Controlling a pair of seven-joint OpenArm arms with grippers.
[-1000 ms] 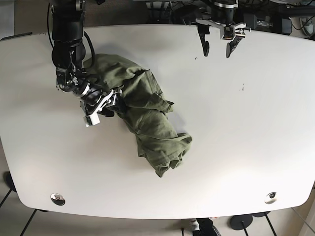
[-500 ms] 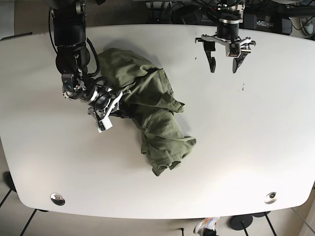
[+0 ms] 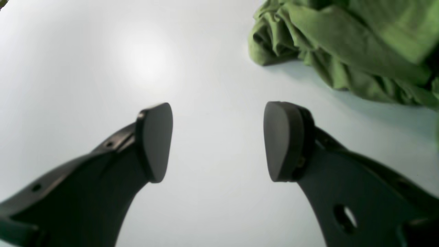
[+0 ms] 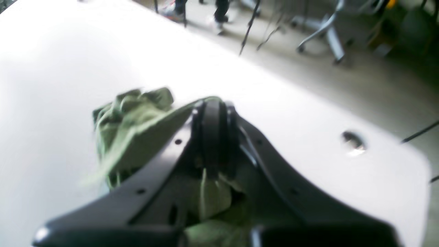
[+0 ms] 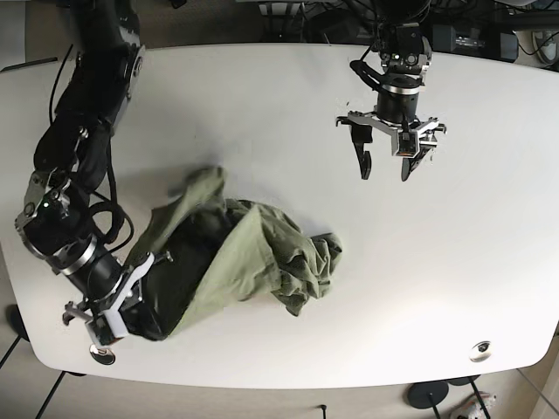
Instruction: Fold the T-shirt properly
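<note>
The olive-green T-shirt [image 5: 253, 257] lies crumpled on the white table [image 5: 437, 279], left of centre and near the front. My right gripper [image 5: 140, 292] is at the shirt's front-left end, shut on a fold of the cloth. In the right wrist view the closed gripper [image 4: 214, 137] pinches green fabric [image 4: 133, 127]. My left gripper [image 5: 384, 166] hangs open and empty over bare table, behind and to the right of the shirt. In the left wrist view the gripper [image 3: 217, 140] has its fingers wide apart, and the shirt [image 3: 343, 44] lies beyond them at the upper right.
Two round metal grommets sit in the table near its front edge, one [image 5: 102, 353] beside my right gripper and one [image 5: 479, 351] at the front right. Chair legs and cables [image 4: 322, 37] stand on the floor beyond the table's edge.
My right gripper has shut on the shirt and lifted part of it. My left gripper has come forward toward the table's middle, still open.
</note>
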